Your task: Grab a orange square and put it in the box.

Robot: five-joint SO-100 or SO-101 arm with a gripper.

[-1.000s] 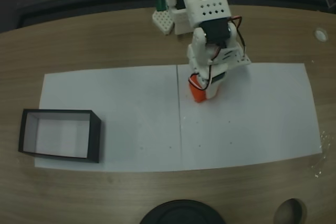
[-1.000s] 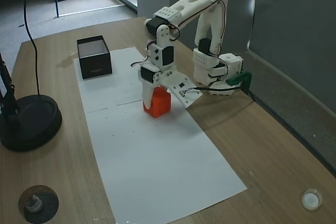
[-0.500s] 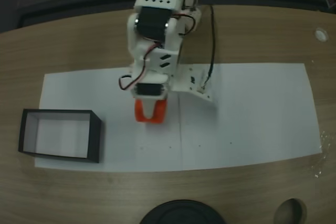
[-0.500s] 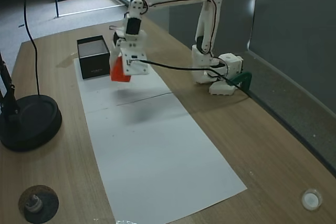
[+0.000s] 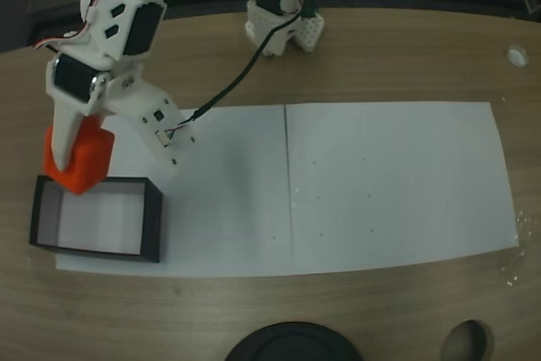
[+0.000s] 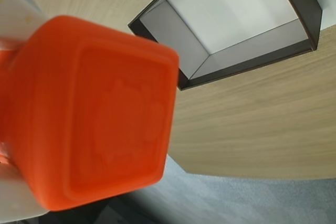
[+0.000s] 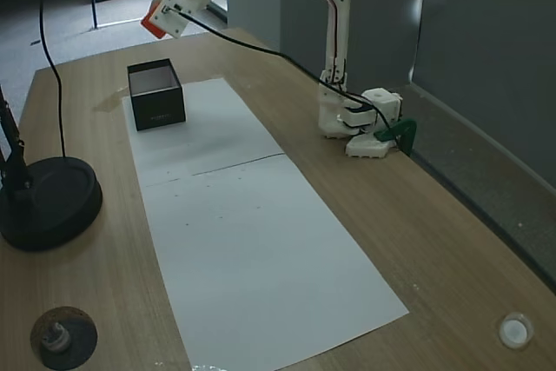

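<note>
The gripper (image 5: pixel 74 158) is pinching the orange square (image 5: pixel 82 161) between its white fingers (image 5: pixel 69 128) and is holding it in the air, clear of the table (image 5: pixel 380 57). In a fixed view from above, the cube is hanging over the upper-left corner of the box (image 5: pixel 152 209), at about eleven o'clock from the box's middle. In the side-on fixed view the orange square (image 7: pixel 153 25) is sitting high above the table at about twelve o'clock from the box (image 7: pixel 158 108), which is resting on the white paper (image 7: pixel 261 249). In the wrist view the orange square (image 6: pixel 94 114) is looming close, with the box (image 6: pixel 231 72) lying at two o'clock from it.
</note>
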